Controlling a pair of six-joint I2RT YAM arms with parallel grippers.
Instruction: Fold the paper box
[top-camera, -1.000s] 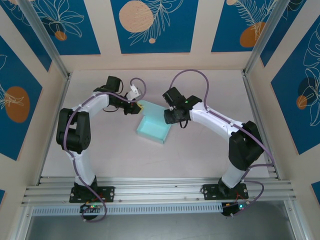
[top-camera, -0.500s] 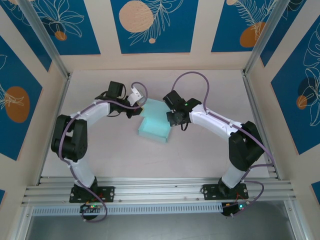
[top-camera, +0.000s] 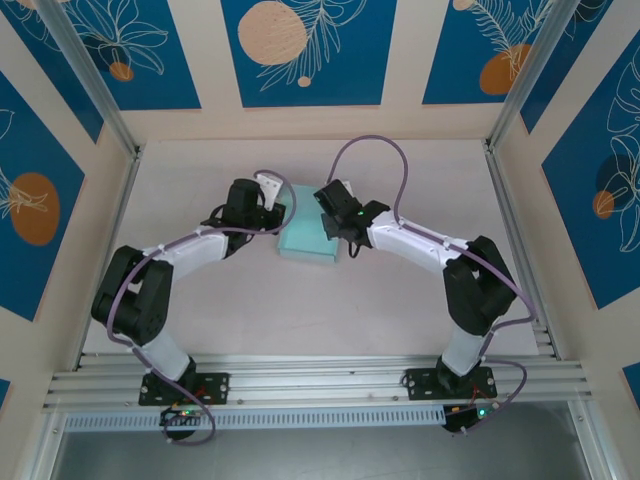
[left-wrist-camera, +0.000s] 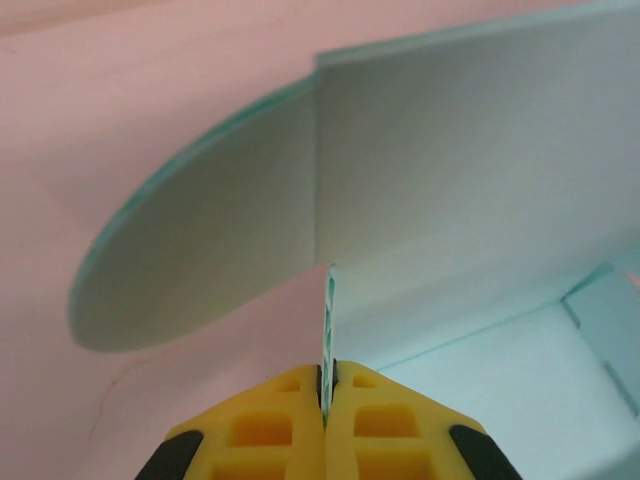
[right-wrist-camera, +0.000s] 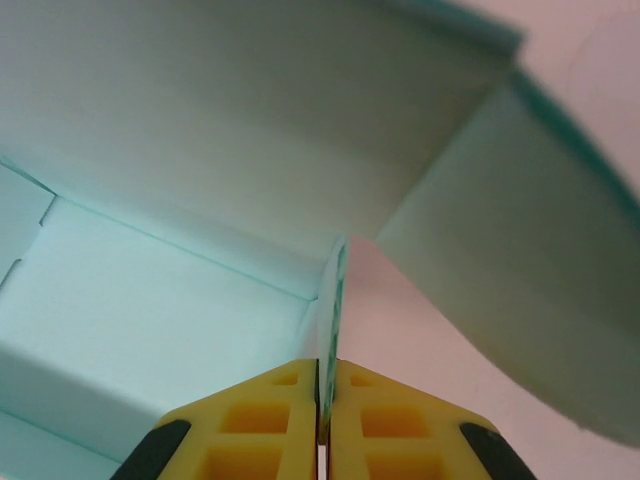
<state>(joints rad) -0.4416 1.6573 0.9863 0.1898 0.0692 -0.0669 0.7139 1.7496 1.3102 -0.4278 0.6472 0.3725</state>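
Both arms reached forward and inward from their bases, elbows bent outward, so that the two wrists met over the middle of the table (top-camera: 300, 320) on either side of the paper box (top-camera: 306, 243). The left gripper (top-camera: 272, 212) sat at the box's left edge, the right gripper (top-camera: 332, 220) at its right edge. In the left wrist view the left gripper (left-wrist-camera: 325, 388) was clamped, its yellow fingers (left-wrist-camera: 270, 425) pressed together on a thin upright card edge of the paper box (left-wrist-camera: 480, 170). A rounded flap (left-wrist-camera: 200, 245) spread out to the left of that edge over the pink surface. In the right wrist view the right gripper (right-wrist-camera: 325, 385) was likewise pinched tight on an upright side wall of the paper box (right-wrist-camera: 150, 300), with a second rounded flap (right-wrist-camera: 520, 280) curving away on the right. The box stood open-topped on the table, roughly central and towards the far half; its pale blue floor and inner walls lay in plain sight (a small corner tab showed at the floor's edge in each wrist view). From above, the exact point of each grip was partly hidden by the wrists, so the seized walls appeared to be the two opposite short sides.
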